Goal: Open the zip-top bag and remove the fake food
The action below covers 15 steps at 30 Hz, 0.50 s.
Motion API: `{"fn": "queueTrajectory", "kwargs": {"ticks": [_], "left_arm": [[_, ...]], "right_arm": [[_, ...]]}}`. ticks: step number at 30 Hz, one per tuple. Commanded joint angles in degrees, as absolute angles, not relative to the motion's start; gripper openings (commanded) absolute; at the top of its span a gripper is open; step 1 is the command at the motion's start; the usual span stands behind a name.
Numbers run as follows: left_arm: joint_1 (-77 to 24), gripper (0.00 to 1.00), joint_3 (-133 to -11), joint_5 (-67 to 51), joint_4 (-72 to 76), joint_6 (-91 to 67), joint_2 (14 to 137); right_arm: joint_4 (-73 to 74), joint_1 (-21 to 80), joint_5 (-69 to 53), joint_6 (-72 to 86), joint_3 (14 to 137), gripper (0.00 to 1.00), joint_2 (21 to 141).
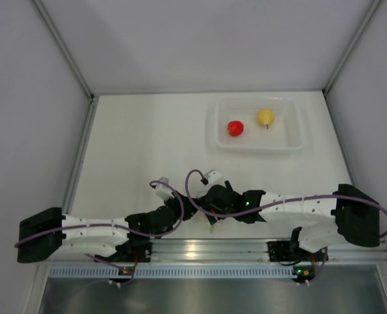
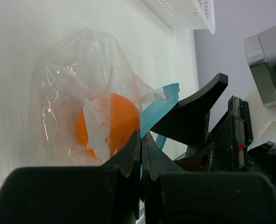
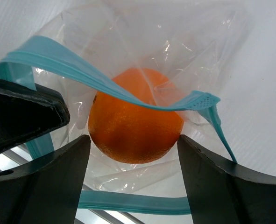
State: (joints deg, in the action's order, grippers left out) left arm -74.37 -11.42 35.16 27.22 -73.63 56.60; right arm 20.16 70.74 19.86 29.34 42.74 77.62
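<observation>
1. L arm: the left end effector [image 2: 141, 140] has its jaws pressed together on the edge of the zip-top bag [image 2: 67, 84], right by the light blue zip strip [image 3: 128, 100]. A sliver of blue shows in the seam between the 2 fingers.
2. R arm: the right end effector [image 3: 134, 140] has its jaws apart, w/ the orange fruit [image 3: 138, 123] seen between the tips in the right wrist view. Can't tell if the tips touch it.
3. In the left wrist view, one of the R fingers [image 2: 194, 109] sits at the bag's mouth, just beside the strip and short of the orange fruit.
4. Bag mouth is open: one side of the strip arcs across the front of the orange fruit, and the other side runs low between the R fingers.
5. Bag location: near edge of the desk [image 1: 147, 144], about centre, under the 2 wrists where they meet. In the top view it's mostly hidden by them. The orange fruit is inside it, w/ crinkled film around it.
6. Other fake food: the red fruit [image 1: 235, 128] and the yellow pear [image 1: 266, 118] lie in the clear tray [image 1: 258, 149] at the far right of the desk, near each other but apart, and well away from the bag.
7. A white perforated basket [image 2: 189, 11] shows at the top of the left wrist view.
</observation>
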Motion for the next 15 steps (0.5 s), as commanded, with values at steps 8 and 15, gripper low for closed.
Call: {"fn": "queueTrajectory", "kwargs": {"ticks": [8, 15], "left_arm": [[-74.5, 0.00, -10.7, 34.8, 27.9, -75.0, 56.3], [-74.5, 0.00, -10.7, 34.5, 27.9, -75.1, 56.7]], "right_arm": [[11.7, 69.7, 21.5, 29.1, 42.8, 0.77, 77.2], [9.4, 68.8, 19.2, 28.3, 43.6, 0.78, 80.8]]}}
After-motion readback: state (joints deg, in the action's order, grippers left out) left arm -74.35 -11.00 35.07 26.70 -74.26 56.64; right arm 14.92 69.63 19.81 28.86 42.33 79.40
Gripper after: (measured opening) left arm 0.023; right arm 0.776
